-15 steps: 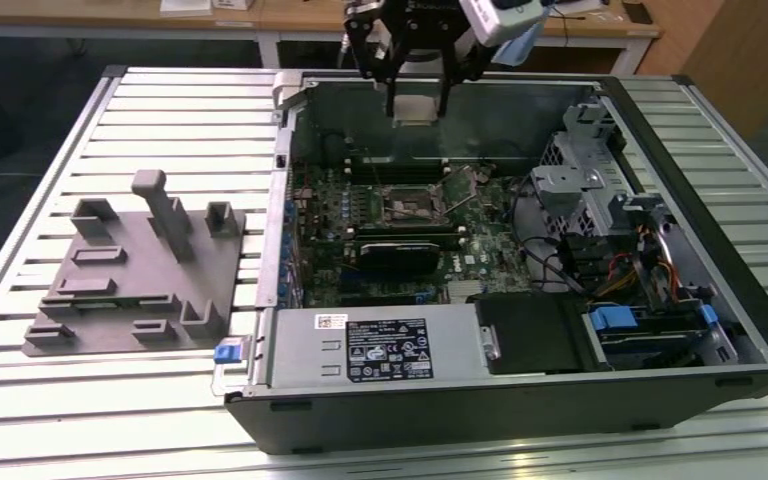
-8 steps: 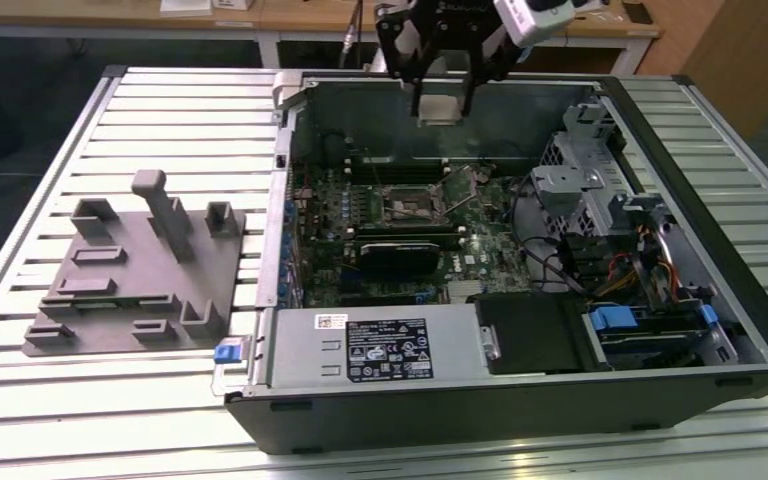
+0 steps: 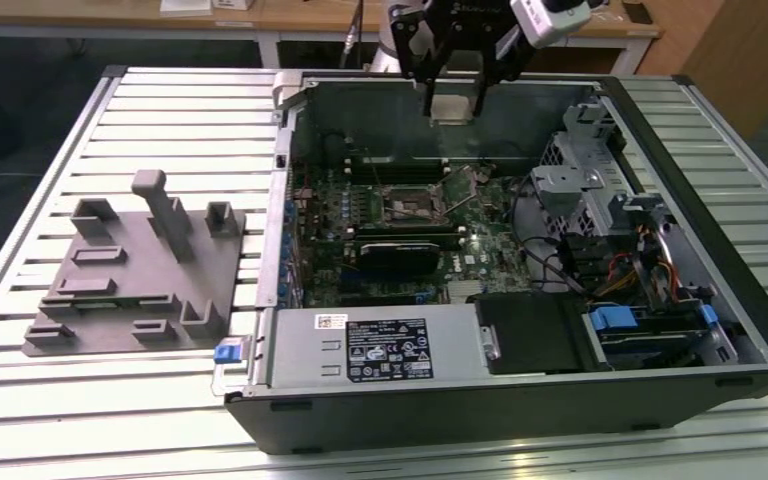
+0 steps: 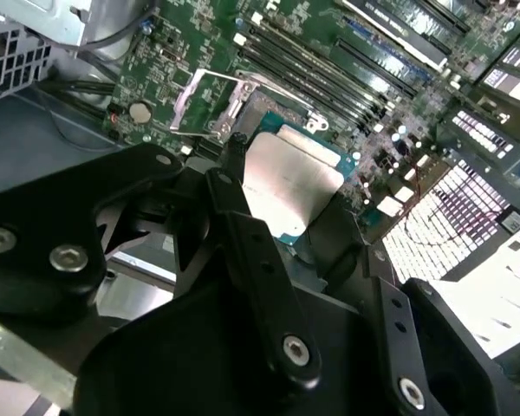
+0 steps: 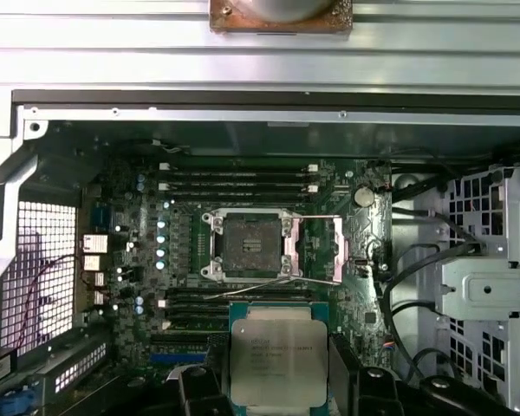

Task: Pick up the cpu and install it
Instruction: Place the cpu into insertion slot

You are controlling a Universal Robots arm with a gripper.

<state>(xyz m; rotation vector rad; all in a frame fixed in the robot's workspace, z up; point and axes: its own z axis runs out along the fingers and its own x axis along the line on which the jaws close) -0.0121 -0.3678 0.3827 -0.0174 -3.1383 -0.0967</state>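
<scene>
The hand is clenched on the cpu, holding it in the air above the socket and slightly to one side; the pickup looks done; the open socket is empty, so installation remains.

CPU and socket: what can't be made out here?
- cpu underside: faces away in both wrist views, contacts unseen.
- cpu edges: one cut off by the frame in the first wrist view; another behind the black links of the gripper in the second wrist view.
- socket pins: too small in the first wrist view.
</scene>
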